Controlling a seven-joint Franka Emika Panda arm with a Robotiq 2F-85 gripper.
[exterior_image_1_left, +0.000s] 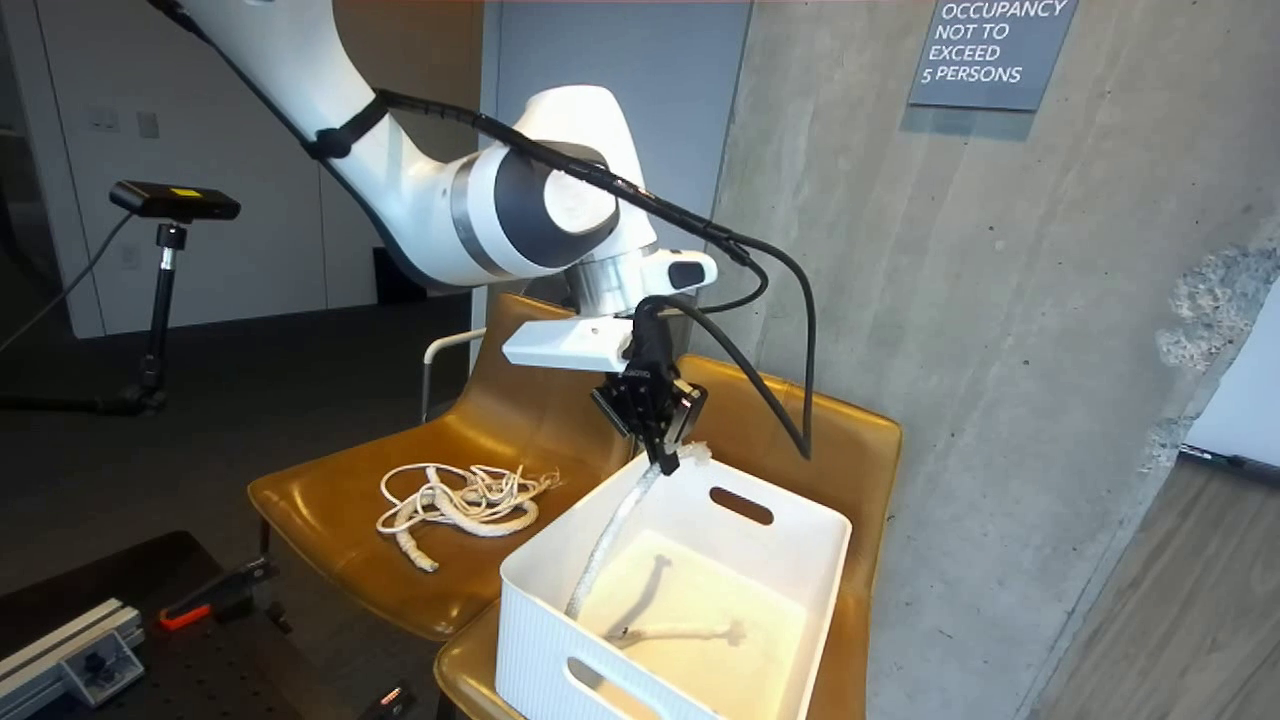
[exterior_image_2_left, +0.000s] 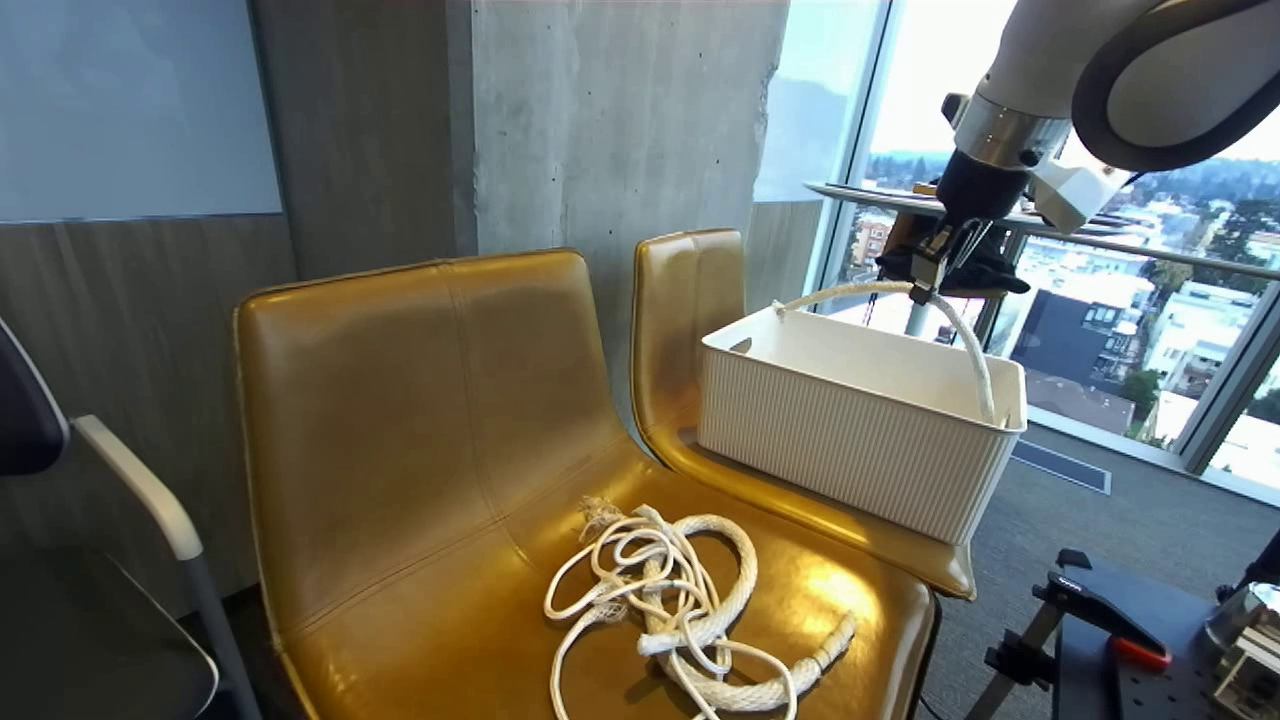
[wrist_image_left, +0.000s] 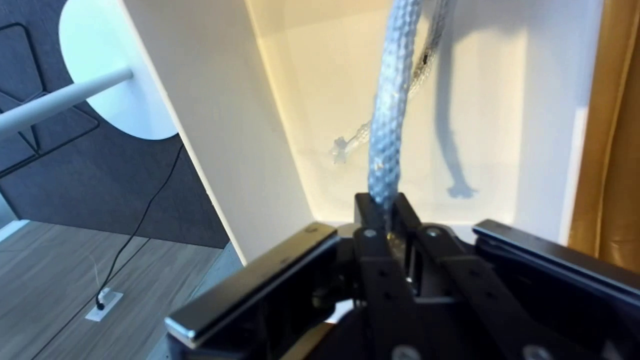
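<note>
Rope (wrist_image_left: 390, 107) pinched in gripper (exterior_image_2_left: 922, 292) above bin (exterior_image_2_left: 850, 440); long axis lengthwise along bin, one end near its rim, rest sloping down inside. Whether strand (exterior_image_1_left: 682, 633) on bin floor connects: hidden by bin wall.

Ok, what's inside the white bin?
Inside the bin, part of the rope and a frayed end show. Its near wall hides whatever lies right behind it in an exterior view.

The white arm (exterior_image_1_left: 412, 212) slopes down from above, its wrist (exterior_image_1_left: 603, 286) bent steeply downward; the black gripper (wrist_image_left: 384, 206) points down beneath, fingers (wrist_image_left: 369, 214) nearly together, clenched in a narrow pinch.
</note>
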